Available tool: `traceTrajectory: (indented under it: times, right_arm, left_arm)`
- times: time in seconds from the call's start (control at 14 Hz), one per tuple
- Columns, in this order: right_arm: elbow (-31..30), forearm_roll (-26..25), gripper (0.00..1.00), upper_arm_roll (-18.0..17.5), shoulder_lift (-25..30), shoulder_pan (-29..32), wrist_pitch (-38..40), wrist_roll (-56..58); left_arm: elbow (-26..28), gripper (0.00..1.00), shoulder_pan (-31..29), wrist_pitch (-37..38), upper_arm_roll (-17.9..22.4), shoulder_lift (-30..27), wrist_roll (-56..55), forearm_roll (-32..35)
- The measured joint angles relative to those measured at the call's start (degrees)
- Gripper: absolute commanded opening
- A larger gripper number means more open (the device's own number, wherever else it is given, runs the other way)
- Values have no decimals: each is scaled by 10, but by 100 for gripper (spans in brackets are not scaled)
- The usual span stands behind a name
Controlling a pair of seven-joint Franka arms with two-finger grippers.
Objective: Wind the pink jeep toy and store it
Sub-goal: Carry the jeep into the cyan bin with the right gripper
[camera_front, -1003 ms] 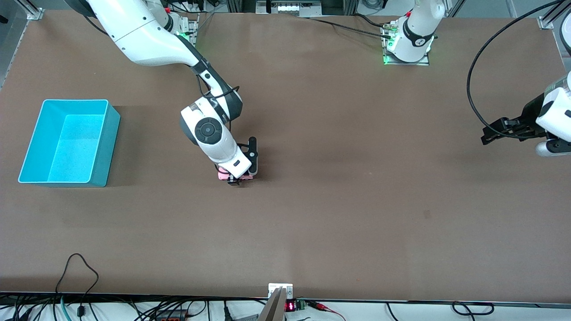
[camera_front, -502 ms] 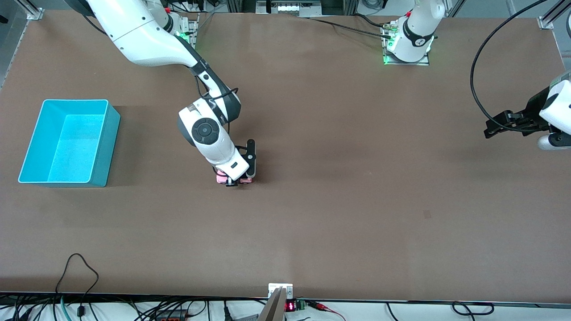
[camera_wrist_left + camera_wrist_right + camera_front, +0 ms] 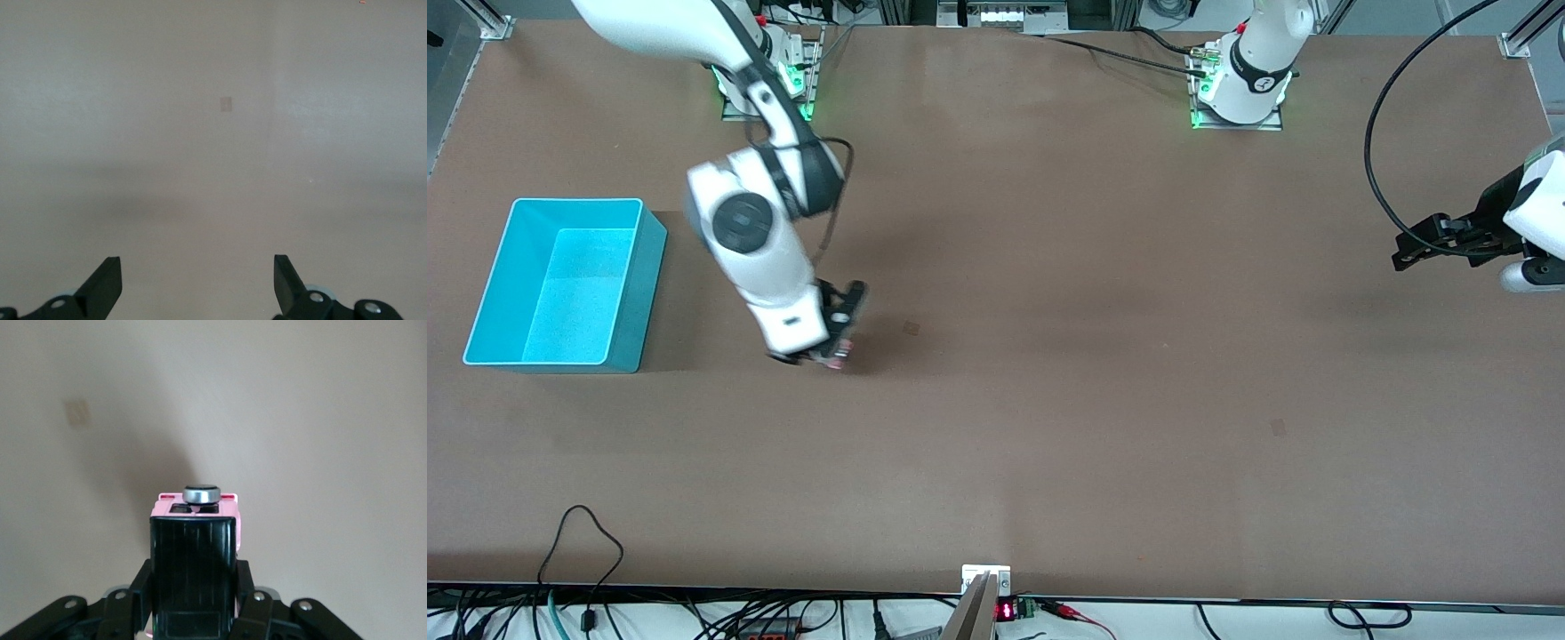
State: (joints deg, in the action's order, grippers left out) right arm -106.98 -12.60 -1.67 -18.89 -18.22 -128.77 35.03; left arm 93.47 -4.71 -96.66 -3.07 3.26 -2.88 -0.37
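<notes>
The jeep [image 3: 193, 547] is gripped in the right claw [image 3: 824, 354] beside the bin [image 3: 640, 293], toward the right arm's end, while the left claw [image 3: 197, 283], open, waits.

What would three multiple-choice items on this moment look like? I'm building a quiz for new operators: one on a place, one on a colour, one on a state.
1. Where is the pink jeep toy?
A. In the bin
B. In the right gripper
C. In the left gripper

2. What colour is the bin?
A. Cyan
B. Red
C. White

3. How does the left gripper stand?
A. Shut on the toy
B. Open and empty
C. Shut on a cable

Answers:
1 B: the right wrist view shows the toy clamped between the fingers.
2 A: the front view shows it cyan.
3 B: the left wrist view shows its fingers spread over bare table.
</notes>
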Motion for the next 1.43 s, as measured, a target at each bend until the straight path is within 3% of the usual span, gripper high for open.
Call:
traceTrajectory:
  times: [0.22,0.43,0.65,0.86,1.08,1.43]
  right_arm:
    - [-85,1,0,83,88,17,1,-20]
    - [-132,3,0,186,136,34,1,-35]
    - [-152,36,0,278,140,38,-8,-36]
    - [-186,56,0,344,119,39,-68,-37]
    - [-204,107,0,377,70,42,-113,-38]
    - [-204,210,0,381,-8,59,-145,-22]
  left_arm:
    - [0,100,0,2,1,0,0,0]
    - [0,100,0,2,3,0,1,0]
    - [0,100,0,7,4,0,1,0]
    - [0,100,0,10,5,0,1,0]
    - [0,100,0,10,6,0,1,0]
    - [0,100,0,10,7,0,1,0]
